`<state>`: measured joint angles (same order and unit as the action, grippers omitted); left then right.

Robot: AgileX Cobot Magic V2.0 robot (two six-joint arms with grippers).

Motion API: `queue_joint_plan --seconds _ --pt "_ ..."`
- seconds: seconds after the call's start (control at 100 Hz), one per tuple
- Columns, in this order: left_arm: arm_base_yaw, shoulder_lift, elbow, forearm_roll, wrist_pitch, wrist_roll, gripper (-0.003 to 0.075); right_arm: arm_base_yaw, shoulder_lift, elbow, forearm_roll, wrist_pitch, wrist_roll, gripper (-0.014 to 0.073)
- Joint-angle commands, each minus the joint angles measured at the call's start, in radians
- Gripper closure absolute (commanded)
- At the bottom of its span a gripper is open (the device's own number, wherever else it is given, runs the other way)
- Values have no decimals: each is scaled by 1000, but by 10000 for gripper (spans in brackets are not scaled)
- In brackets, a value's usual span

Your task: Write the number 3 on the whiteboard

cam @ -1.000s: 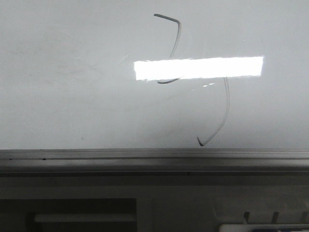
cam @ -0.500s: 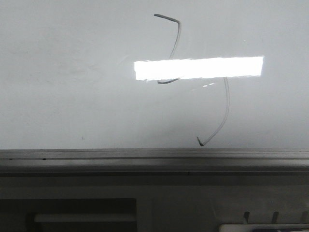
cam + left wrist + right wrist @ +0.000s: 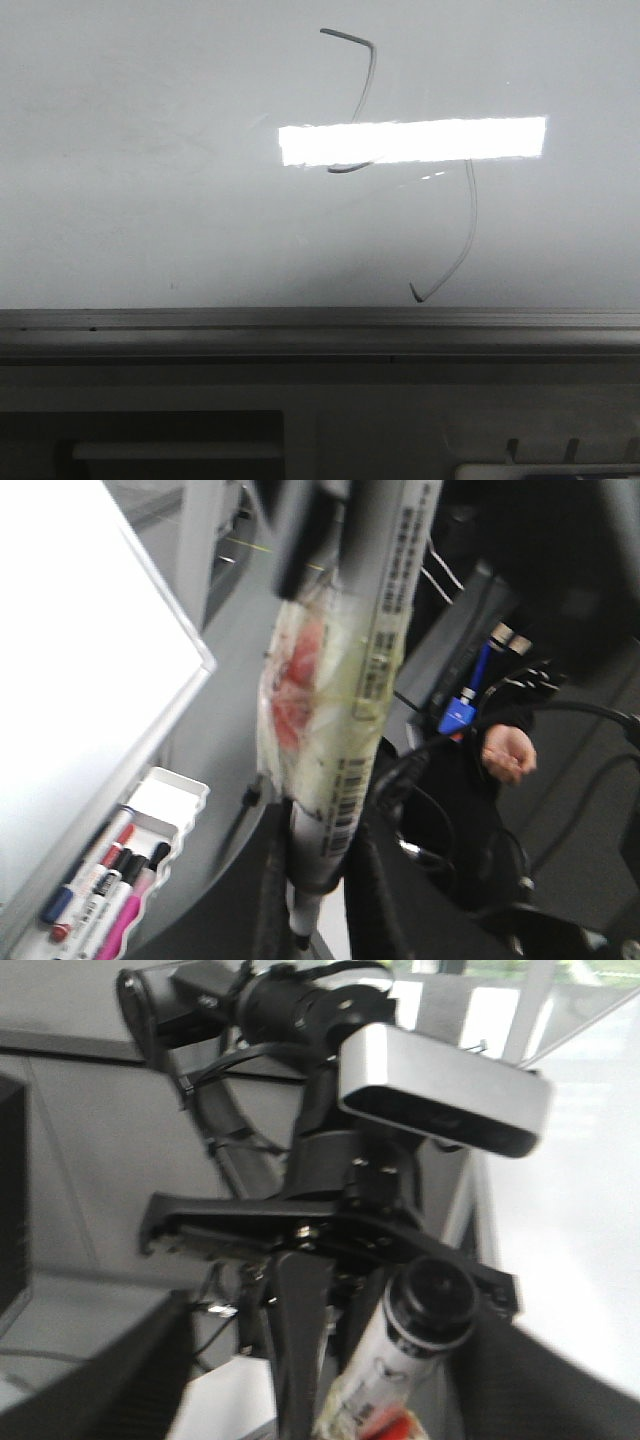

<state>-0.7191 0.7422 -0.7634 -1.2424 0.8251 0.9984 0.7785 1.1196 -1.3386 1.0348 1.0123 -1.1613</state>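
Nothing has shifted on the front view since a second ago: the number 3 (image 3: 372, 100) sits unchanged on the whiteboard (image 3: 150, 180), top hook near 12 o'clock, tail down toward 5 o'clock just above the grey ledge (image 3: 320, 335), a white glare (image 3: 412, 140) cutting across its middle. Left wrist view shows the left hand (image 3: 310, 880) clamped around a taped marker (image 3: 330, 730), with a pen tray (image 3: 150, 810) beside the board. Right hand: open, its fingers spread apart.
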Motion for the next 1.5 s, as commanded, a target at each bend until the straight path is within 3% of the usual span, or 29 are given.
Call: queue_joint_plan --seconds 0.0,0.1,0.19,0.29,0.3,0.4,0.8,1.06,1.49 --pt "3 3 -25 -54 -76 -32 741 -43 -58 -33 -4 -116 49 -34" --pt "3 3 -20 -24 -159 -71 741 -153 -122 -33 -113 -133 127 11" --pt "3 3 -3 24 -283 -133 741 -264 -175 -27 -190 -119 189 111" --pt "3 35 26 44 -443 -200 741 -356 -231 0 -218 -94 195 319" --pt "3 38 29 44 -463 -201 741 -363 -237 7 -218 -94 195 379" --pt "3 112 35 52 -548 -201 741 -378 -278 70 -216 -114 195 662" --pt "3 419 27 28 -640 -203 741 -378 -301 302 -180 -123 250 656" --pt "12 461 27 10 -754 -204 741 -378 -301 321 -152 -145 250 656" --pt "12 541 27 -56 -753 -204 741 -378 -301 329 -121 -147 250 656"
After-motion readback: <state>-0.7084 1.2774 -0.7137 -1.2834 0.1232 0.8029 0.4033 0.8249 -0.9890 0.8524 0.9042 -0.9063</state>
